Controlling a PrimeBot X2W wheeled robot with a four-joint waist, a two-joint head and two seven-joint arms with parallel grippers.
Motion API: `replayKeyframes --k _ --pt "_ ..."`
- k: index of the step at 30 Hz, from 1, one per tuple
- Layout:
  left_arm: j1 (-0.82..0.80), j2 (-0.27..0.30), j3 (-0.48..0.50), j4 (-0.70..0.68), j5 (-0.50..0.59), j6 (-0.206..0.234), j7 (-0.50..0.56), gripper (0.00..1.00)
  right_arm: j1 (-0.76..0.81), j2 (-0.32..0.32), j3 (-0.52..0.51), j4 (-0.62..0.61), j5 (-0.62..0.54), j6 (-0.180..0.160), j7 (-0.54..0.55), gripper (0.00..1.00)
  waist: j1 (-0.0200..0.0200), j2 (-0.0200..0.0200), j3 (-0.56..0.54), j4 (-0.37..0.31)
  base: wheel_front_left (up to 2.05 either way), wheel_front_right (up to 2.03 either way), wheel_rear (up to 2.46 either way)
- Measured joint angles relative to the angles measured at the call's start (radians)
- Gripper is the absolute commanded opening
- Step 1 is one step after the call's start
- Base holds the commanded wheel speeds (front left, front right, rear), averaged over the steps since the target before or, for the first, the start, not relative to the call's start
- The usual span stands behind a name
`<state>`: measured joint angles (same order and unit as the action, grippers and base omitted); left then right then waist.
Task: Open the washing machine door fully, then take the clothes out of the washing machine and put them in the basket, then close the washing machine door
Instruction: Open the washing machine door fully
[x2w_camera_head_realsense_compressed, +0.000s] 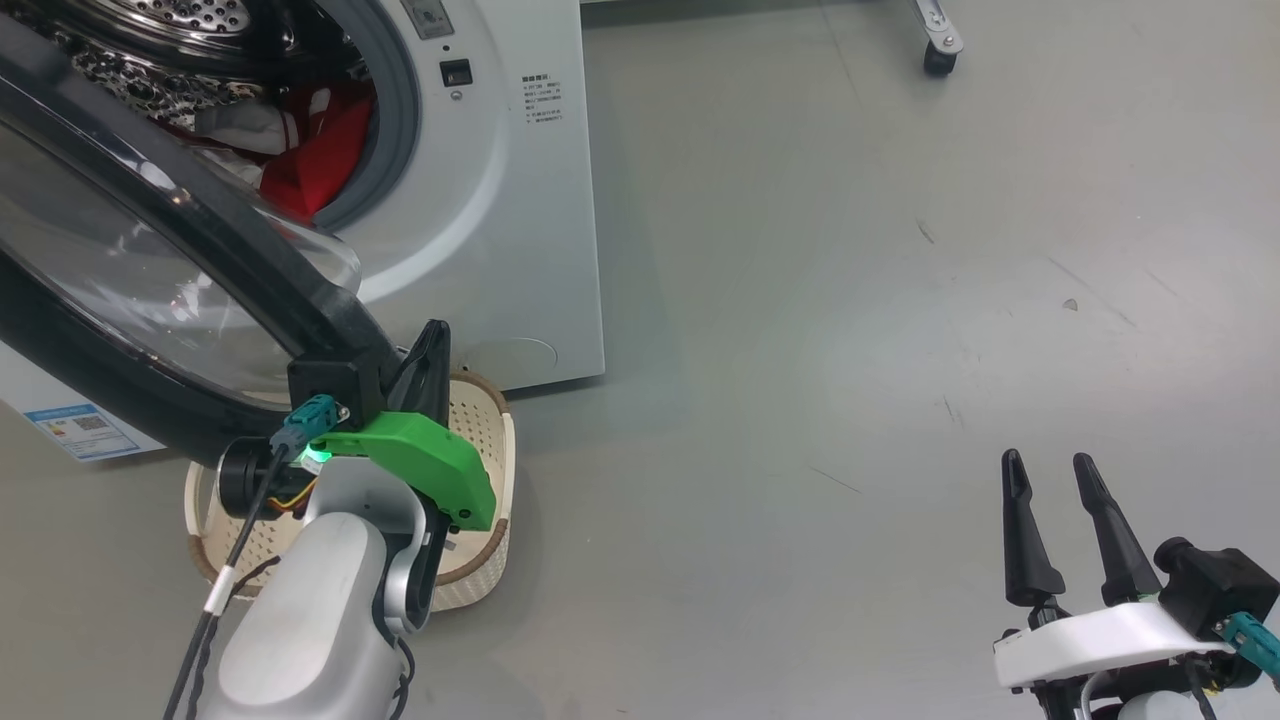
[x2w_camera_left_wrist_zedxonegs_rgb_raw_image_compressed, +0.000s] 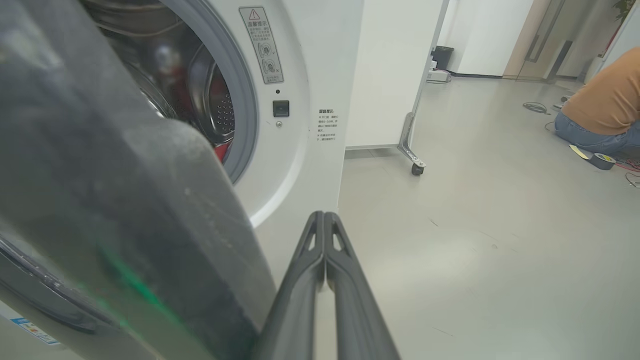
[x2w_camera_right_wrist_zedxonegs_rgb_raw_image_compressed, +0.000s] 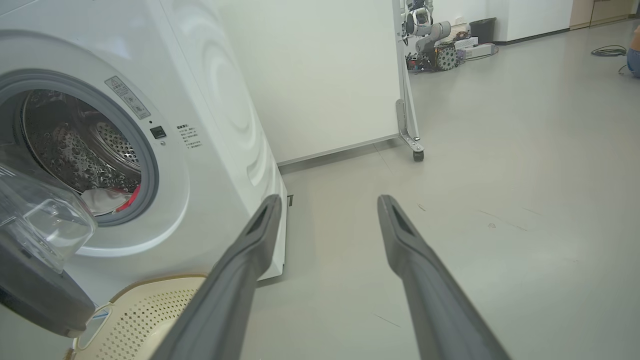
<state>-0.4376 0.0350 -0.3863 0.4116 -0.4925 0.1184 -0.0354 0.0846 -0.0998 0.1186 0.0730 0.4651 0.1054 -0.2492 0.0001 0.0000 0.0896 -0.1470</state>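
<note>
The washing machine (x2w_camera_head_realsense_compressed: 500, 200) stands at the upper left with its door (x2w_camera_head_realsense_compressed: 180, 220) swung partly out towards me, the black rim crossing its mouth. Red and white clothes (x2w_camera_head_realsense_compressed: 320, 150) lie in the steel drum. The cream basket (x2w_camera_head_realsense_compressed: 485, 420) sits on the floor in front of the machine, under the door's edge and my left arm. My left gripper (x2w_camera_head_realsense_compressed: 435, 330) is shut on nothing, its fingers lying close along the door's free edge on the machine side. In the left wrist view the door rim (x2w_camera_left_wrist_zedxonegs_rgb_raw_image_compressed: 125, 225) looms left of the shut gripper (x2w_camera_left_wrist_zedxonegs_rgb_raw_image_compressed: 324, 216). My right gripper (x2w_camera_head_realsense_compressed: 1047, 462) hangs open at the lower right, far from the machine.
A white panel on castors (x2w_camera_right_wrist_zedxonegs_rgb_raw_image_compressed: 412, 145) stands behind the machine. Grey floor (x2w_camera_head_realsense_compressed: 850, 300) spreads to the right. A person (x2w_camera_left_wrist_zedxonegs_rgb_raw_image_compressed: 605, 110) sits on the floor far off, near cables and a tape roll (x2w_camera_left_wrist_zedxonegs_rgb_raw_image_compressed: 600, 161). In the right wrist view the basket (x2w_camera_right_wrist_zedxonegs_rgb_raw_image_compressed: 145, 315) lies below the door glass (x2w_camera_right_wrist_zedxonegs_rgb_raw_image_compressed: 45, 220).
</note>
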Motion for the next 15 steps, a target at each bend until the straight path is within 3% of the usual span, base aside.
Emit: replayKeyframes --k 8,15 --pt "-0.020 -0.018 0.009 0.051 -0.001 0.000 -0.015 0.00 -0.001 0.005 -0.021 -0.002 0.000 0.007 0.000 1.00 0.0000 0.0000 0.002 0.009 0.00 0.00 0.00" --pt "-0.035 -0.040 -0.021 0.094 -0.030 -0.001 -0.049 0.00 -0.001 0.005 -0.038 -0.002 -0.002 0.008 0.000 1.00 0.0000 0.0000 -0.005 0.057 0.00 0.00 0.00"
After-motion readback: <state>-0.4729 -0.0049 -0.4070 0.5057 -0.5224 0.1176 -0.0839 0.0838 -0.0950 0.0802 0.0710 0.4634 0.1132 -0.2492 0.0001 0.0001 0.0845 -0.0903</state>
